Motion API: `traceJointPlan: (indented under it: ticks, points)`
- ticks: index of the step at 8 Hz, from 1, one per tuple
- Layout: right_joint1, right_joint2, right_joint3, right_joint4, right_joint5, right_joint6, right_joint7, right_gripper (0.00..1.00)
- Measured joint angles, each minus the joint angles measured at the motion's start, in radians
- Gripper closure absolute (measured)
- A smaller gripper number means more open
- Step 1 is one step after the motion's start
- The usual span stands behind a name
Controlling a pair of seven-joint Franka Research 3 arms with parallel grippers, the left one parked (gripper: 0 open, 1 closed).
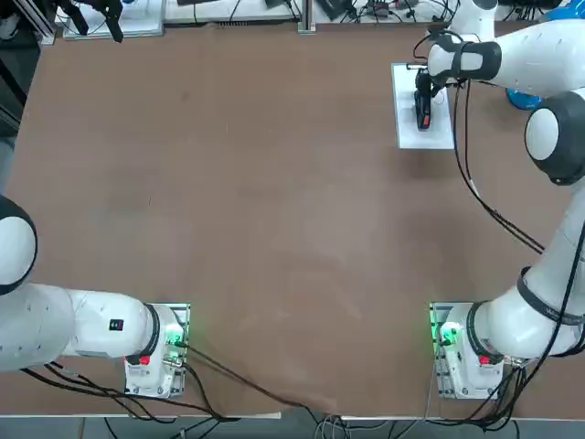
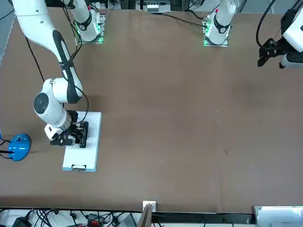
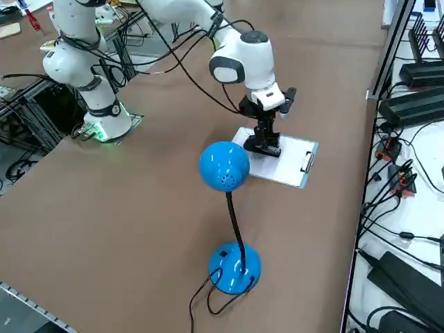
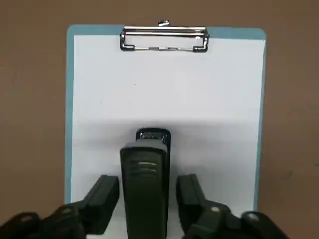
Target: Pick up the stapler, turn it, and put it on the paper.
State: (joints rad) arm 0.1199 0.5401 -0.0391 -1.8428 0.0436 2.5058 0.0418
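Note:
The black stapler (image 4: 144, 184) lies lengthwise on the white paper (image 4: 164, 84), which sits on a light-blue clipboard with a metal clip (image 4: 163, 39) at its far short edge. From overhead the stapler (image 1: 423, 108) shows a red mark near its end closest to the robot, and the paper (image 1: 437, 133) lies at the table's far right. My right gripper (image 4: 148, 186) hangs low over the stapler, open, one finger on each side, with a thin gap showing on one side. The front view shows the stapler (image 2: 83, 134) resting on the paper (image 2: 85, 153).
A blue desk lamp (image 3: 224, 166) stands close beside the clipboard at the table's right edge, its base (image 3: 234, 267) near the table corner. Cables and black boxes (image 3: 409, 104) lie off the table's far side.

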Motion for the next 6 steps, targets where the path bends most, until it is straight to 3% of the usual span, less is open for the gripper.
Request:
traceJointPlan:
  ticks: [1, 2, 4, 6]
  points:
    - [0.0, 0.0, 0.0, 0.01, 0.0, 0.0, 0.0, 0.04]
    - [0.0, 0.0, 0.0, 0.02, 0.001, 0.0, 0.0, 0.0]
    - [0.001, -0.02, 0.002, 0.041, 0.005, -0.013, 0.037, 0.0]
    - [0.004, -0.104, 0.007, 0.058, 0.005, -0.116, 0.086, 0.0]
